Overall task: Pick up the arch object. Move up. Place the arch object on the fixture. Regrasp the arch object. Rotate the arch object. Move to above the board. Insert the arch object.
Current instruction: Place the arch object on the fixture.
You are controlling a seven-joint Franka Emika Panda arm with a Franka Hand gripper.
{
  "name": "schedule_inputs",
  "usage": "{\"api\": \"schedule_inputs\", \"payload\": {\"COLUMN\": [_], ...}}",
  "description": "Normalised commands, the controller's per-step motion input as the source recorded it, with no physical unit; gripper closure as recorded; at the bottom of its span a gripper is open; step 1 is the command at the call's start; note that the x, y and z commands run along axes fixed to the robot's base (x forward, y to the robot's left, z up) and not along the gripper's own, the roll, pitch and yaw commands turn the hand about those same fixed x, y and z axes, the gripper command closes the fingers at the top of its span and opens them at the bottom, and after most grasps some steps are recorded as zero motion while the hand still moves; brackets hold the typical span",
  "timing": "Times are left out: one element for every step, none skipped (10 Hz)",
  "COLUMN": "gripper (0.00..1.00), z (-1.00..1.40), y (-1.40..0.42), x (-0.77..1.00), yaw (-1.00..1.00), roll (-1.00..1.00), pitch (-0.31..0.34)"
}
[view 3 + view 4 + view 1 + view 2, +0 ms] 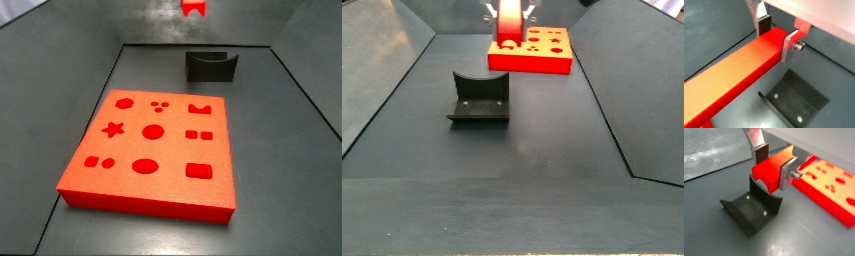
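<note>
The arch object (744, 65) is a slim bright red bar, and my gripper (776, 40) is shut on one end of it, a silver finger on each side. Its notched end face (764, 178) shows in a wrist view, hanging just above the fixture (751, 210). In both side views the arch object (194, 8) (509, 22) hangs high in the air, clear of the floor. The dark scooped fixture (210, 66) (478, 98) stands on the floor below it. The board (174, 150) (529, 63), a flat red slab with shaped holes, lies beside the fixture (797, 97).
Grey sloping walls (389, 80) (54, 70) close in the dark floor on both sides. The board (821, 195) lies near the fixture, with a strip of bare floor (529, 150) between them and around them.
</note>
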Motion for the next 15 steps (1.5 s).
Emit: {"api": "schedule_inputs", "payload": {"gripper": [1.0, 1.0, 1.0, 1.0, 1.0, 1.0, 1.0, 1.0, 1.0, 1.0, 1.0, 1.0, 1.0, 1.0, 1.0], "z": [0.09, 0.04, 0.02, 0.01, 0.0, 0.0, 0.01, -1.0, -1.0, -1.0, -1.0, -1.0, -1.0, -1.0, -1.0], "y": [0.11, 0.08, 0.07, 0.06, 0.06, 0.05, 0.03, 0.06, 0.06, 0.07, 0.07, 0.08, 0.09, 0.09, 0.1], "x": [0.92, 0.78, 0.72, 0.59, 0.5, 0.4, 0.3, 0.13, 0.11, 0.11, 0.12, 0.13, 0.14, 0.15, 0.16], "yaw": [0.1, 0.05, 0.02, -0.04, -0.06, -0.08, -0.09, -0.17, -0.17, -0.18, -0.18, -0.18, -0.16, -0.14, -0.12], "roll": [-1.0, -0.99, -0.88, -0.65, -0.47, -0.31, -0.22, -1.0, -1.0, -1.0, -1.0, -1.0, -0.86, -0.69, -0.51], "pitch": [0.179, 0.214, 0.204, 0.179, 0.16, 0.141, 0.121, 0.027, 0.012, 0.005, 0.012, 0.023, 0.014, 0.001, -0.008]}}
